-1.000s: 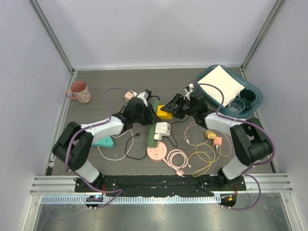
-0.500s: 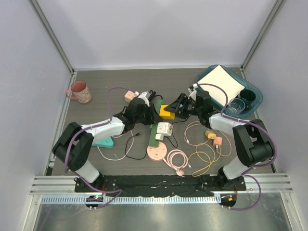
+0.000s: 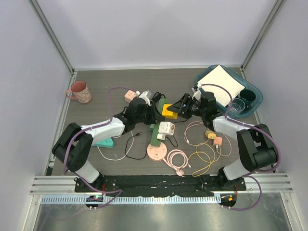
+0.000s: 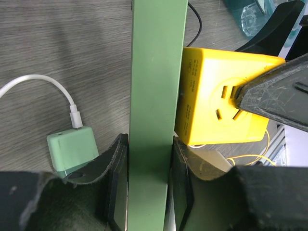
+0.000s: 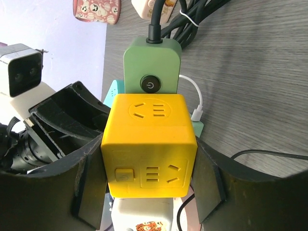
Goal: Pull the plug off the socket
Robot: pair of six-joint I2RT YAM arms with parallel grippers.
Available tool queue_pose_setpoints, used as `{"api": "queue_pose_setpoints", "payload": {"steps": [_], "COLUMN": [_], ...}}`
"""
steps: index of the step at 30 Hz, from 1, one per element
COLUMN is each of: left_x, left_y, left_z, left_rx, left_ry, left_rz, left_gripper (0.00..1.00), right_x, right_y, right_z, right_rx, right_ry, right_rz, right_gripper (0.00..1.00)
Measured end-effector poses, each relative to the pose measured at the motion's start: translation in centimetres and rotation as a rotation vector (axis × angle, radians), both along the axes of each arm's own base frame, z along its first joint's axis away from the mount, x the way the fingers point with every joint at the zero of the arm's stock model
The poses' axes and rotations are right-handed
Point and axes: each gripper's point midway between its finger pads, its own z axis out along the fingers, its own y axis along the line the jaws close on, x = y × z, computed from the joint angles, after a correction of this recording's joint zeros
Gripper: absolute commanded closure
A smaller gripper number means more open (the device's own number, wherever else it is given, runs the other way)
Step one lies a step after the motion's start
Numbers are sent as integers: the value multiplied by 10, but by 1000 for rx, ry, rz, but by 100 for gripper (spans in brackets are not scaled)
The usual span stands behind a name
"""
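Note:
A yellow cube plug (image 3: 168, 109) sits against the face of a green power strip (image 3: 157, 134) near its switch end. I cannot tell whether its pins are still seated. My left gripper (image 3: 152, 116) is shut on the strip's two long edges; in the left wrist view (image 4: 147, 192) the strip (image 4: 156, 96) runs up between the pads, with the cube (image 4: 221, 103) on its right. My right gripper (image 3: 179, 108) is shut on the cube's sides; in the right wrist view (image 5: 149, 192) the cube (image 5: 149, 144) fills the jaws, below the strip's switch (image 5: 151, 72).
A white adapter (image 3: 166, 127) is plugged into the strip lower down. A pink round socket (image 3: 157, 153), coiled pink and yellow cables (image 3: 202, 154), a mint charger (image 4: 72, 149), a pink mug (image 3: 79, 91) and a teal bin (image 3: 255, 98) lie around.
Both grippers have shifted a little to the right and risen. The cube and the strip's top end have moved with them. Both grips are unchanged.

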Motion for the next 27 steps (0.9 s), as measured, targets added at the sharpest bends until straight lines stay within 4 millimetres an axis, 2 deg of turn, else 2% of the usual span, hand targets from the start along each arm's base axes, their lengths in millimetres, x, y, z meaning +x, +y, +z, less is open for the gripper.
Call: {"api": "queue_pose_setpoints", "payload": {"steps": [7,14,20,27], "left_x": [0,5,4,0], "left_y": [-1,-9,-6,-2], "left_z": [1,18,24,26], "left_rx": [1,-25,-18,-14], "left_ry": [5,-26,-37,-37], "left_rz": [4,-7,4,10], "left_gripper": [100,100,100,100], "right_x": [0,2,0,-3], "right_y": [1,-8,-8,-3], "right_z": [3,26,29,30], "right_rx": [-46,-145,-68,-70], "right_ry": [8,-45,-35,-33], "right_rz": [39,-11,-6,22], "right_gripper": [99,99,99,99]}}
